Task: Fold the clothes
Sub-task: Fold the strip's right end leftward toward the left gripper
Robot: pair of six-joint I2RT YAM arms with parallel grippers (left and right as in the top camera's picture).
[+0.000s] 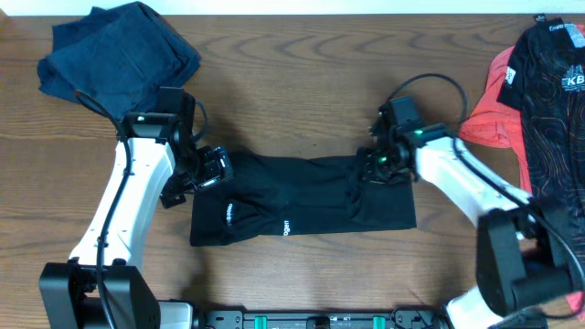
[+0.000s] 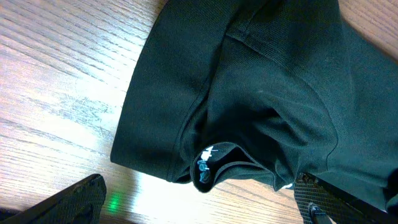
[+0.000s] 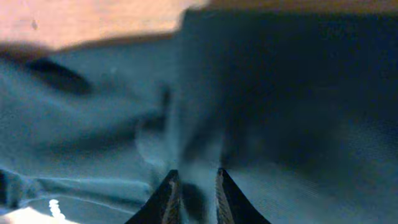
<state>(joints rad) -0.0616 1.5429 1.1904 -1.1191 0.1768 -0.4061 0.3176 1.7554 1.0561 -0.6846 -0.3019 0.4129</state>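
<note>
The plain black garment (image 1: 302, 196) lies partly folded in the middle of the table, with small white logos near its front edge. My left gripper (image 1: 206, 169) is at its upper left corner. In the left wrist view the fingers (image 2: 199, 185) are wide open, with a folded edge of the black fabric (image 2: 261, 93) hanging between and above them, not gripped. My right gripper (image 1: 379, 164) is at the garment's upper right part. In the right wrist view its fingers (image 3: 194, 180) are almost together, with the black fabric (image 3: 280, 93) beneath them.
A navy garment (image 1: 119, 55) lies bunched at the back left, close behind my left arm. A coral-pink garment (image 1: 494, 105) and a black one with red lines (image 1: 553, 100) lie at the right edge. Bare wood table (image 1: 302, 82) lies behind the black garment.
</note>
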